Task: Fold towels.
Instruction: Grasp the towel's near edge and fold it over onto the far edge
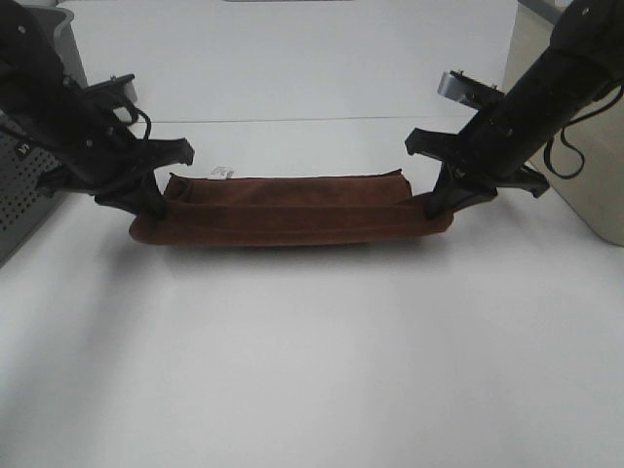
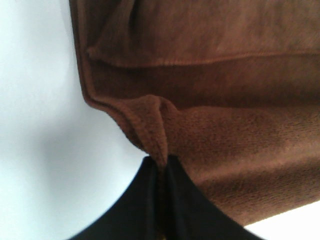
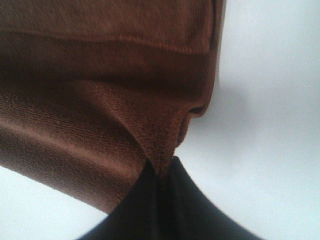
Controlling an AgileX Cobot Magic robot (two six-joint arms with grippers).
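Reddish-brown terry is seen as one towel, stretched as a long narrow band across the middle of the white desk, with a small white tag at its far left corner. A doubled layer is laid flat at the far side, while the near edge is held a little off the desk, a shadow being cast beneath it. That near edge is pinched at both ends. The left pincer is closed tight on the left corner and the right pincer on the right corner. In each wrist view a small peak of cloth is drawn up between the jaws.

The step in hand is judged to be the carrying of the near edge over to the far one. For this to be done well, both corners should be moved together at one height. The band should be kept taut so that no sag is formed in the middle, and the carried hem laid flush on the far hem before the grips are let go.
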